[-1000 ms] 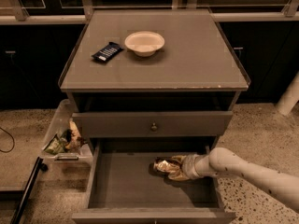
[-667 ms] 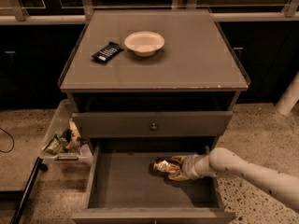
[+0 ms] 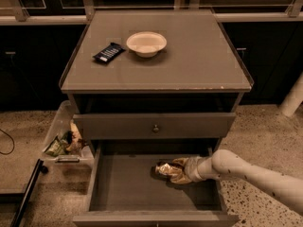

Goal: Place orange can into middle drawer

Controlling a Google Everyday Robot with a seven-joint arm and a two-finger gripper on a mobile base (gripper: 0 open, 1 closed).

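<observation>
A grey cabinet point(image 3: 189, 70) stands on a speckled floor point(image 3: 267, 126) before dark cupboards; the middle drawer point(image 3: 123, 188) is pulled out. The gripper point(image 3: 180, 170) is inside this drawer, right of centre, opening around the orange can point(image 3: 164, 169); the can lies sideways, pointing left, low over the drawer floor; contact with the floor cannot be determined, and the boundary between can and gripper is hard to make out. The pale arm point(image 3: 251, 174) enters over the right drawer wall and is cut off at the frame edge. The drawer front point(image 3: 118, 126) above is closed. On top: a white bowl point(image 3: 146, 43); a dark packet point(image 3: 108, 52) beside it. A clear bin point(image 3: 59, 126) of wrappers stands left.
</observation>
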